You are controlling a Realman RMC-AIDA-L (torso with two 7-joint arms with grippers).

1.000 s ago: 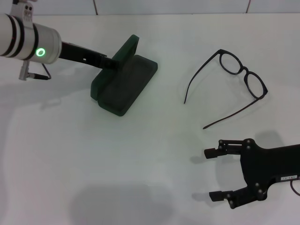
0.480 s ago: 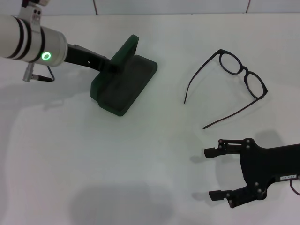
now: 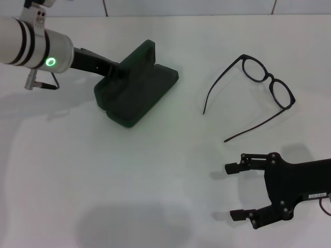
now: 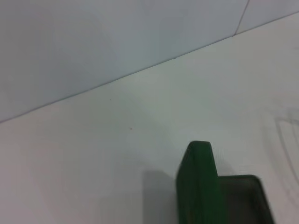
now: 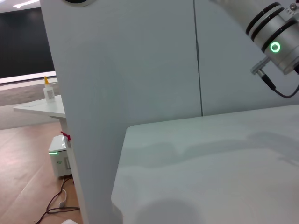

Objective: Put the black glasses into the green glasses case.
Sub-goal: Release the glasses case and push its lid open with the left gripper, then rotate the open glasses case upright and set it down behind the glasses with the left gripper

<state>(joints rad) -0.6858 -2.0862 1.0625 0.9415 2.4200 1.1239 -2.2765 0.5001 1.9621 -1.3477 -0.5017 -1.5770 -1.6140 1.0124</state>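
The green glasses case (image 3: 139, 90) lies open at the table's far left, its lid (image 3: 135, 58) raised; the left wrist view shows the lid (image 4: 198, 179) edge-on beside the lined base (image 4: 243, 196). My left gripper (image 3: 118, 71) reaches in from the left and its narrow tip meets the lid's edge, closed on it. The black glasses (image 3: 261, 85) rest unfolded at the far right, lenses away from me and temple arms pointing towards me. Near the front right edge, my right gripper (image 3: 234, 191) hovers open and empty, well short of the glasses.
White tabletop (image 3: 155, 170) with a tiled wall behind it. The right wrist view shows a white panel (image 5: 121, 93), the table surface and my left arm (image 5: 275, 37) far off.
The case's lid has tipped farther back and the whole case has turned slightly clockwise in place. The left arm barely shifted; the right arm and the glasses stayed still.
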